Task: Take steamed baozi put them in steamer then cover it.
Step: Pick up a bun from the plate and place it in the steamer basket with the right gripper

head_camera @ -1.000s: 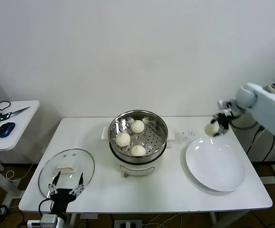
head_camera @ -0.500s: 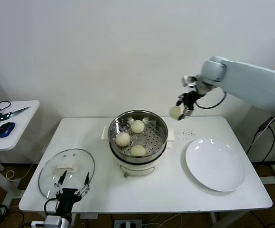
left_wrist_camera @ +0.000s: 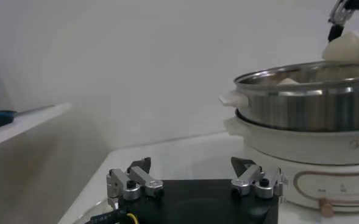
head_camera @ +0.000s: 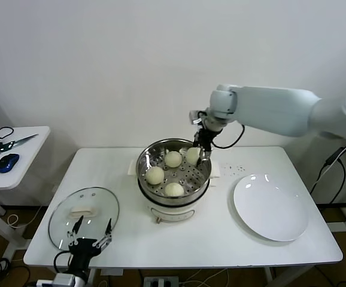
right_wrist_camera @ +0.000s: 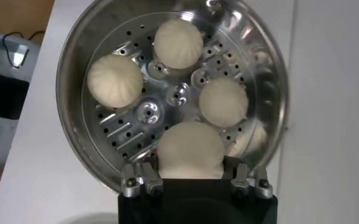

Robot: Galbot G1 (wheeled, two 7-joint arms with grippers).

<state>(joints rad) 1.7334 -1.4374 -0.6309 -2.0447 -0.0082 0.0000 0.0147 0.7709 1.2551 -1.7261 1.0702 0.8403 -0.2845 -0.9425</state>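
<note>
The steel steamer [head_camera: 146,162] stands mid-table on its white pot base and holds three baozi [head_camera: 173,159] [head_camera: 155,174] [head_camera: 173,189]. My right gripper [head_camera: 197,152] is shut on a fourth baozi [head_camera: 193,155] and holds it just above the steamer's far right rim. In the right wrist view the held baozi [right_wrist_camera: 190,150] sits between the fingers over the perforated bottom [right_wrist_camera: 149,112]. The glass cover [head_camera: 84,213] with its white handle lies flat at the table's front left. My left gripper [head_camera: 90,238] is open and empty at the cover's near edge.
An empty white plate [head_camera: 271,207] lies on the table's right side. A side table [head_camera: 8,156] at far left carries scissors and a blue mouse. The steamer's rim and pot base [left_wrist_camera: 307,149] show in the left wrist view, beyond the left gripper.
My right arm has carried the baozi from above the plate leftward to over the steamer's far right rim. The left gripper has stayed at the cover's near edge.
</note>
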